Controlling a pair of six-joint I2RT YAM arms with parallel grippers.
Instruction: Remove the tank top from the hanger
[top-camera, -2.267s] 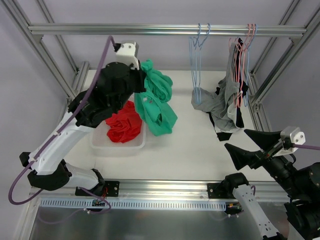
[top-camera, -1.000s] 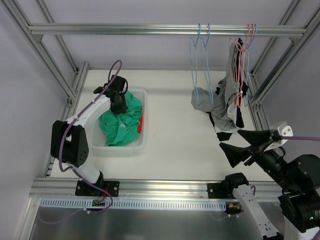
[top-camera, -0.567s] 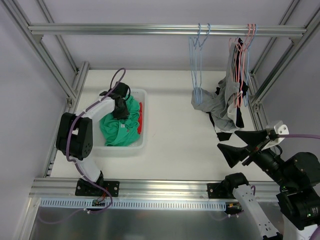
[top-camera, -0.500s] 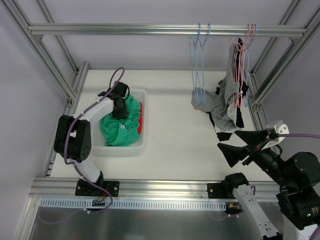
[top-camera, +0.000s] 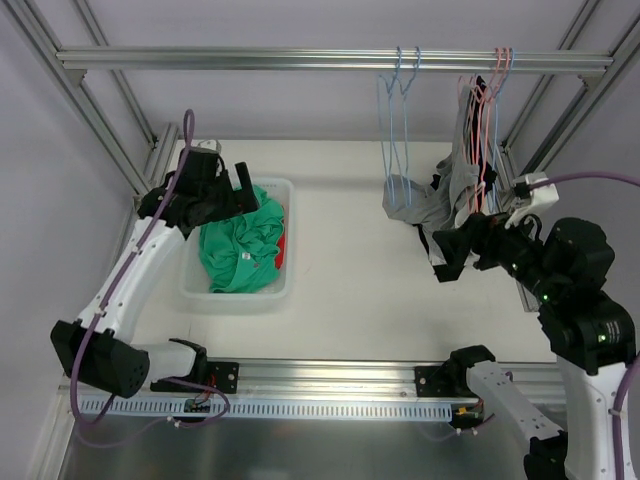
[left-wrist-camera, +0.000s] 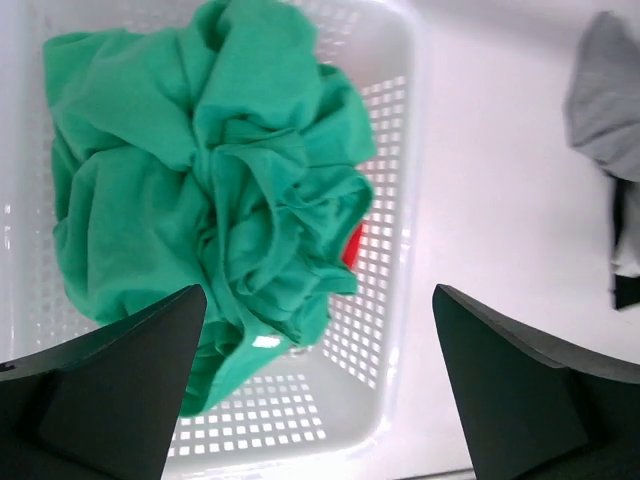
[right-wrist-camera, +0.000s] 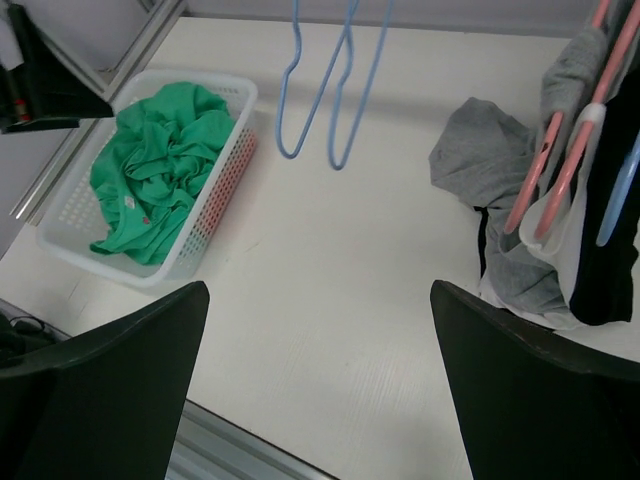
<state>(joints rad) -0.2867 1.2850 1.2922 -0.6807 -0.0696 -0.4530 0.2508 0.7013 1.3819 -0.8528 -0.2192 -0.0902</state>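
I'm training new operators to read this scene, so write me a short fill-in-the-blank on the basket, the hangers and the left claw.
1. The white basket holds a crumpled tank top coloured ____.
2. The garment peeking from beneath it is ____.
3. The two empty hangers are ____.
4. The left claw hangs over the basket with its jaws ____.

Missing words: green; red; blue; open.
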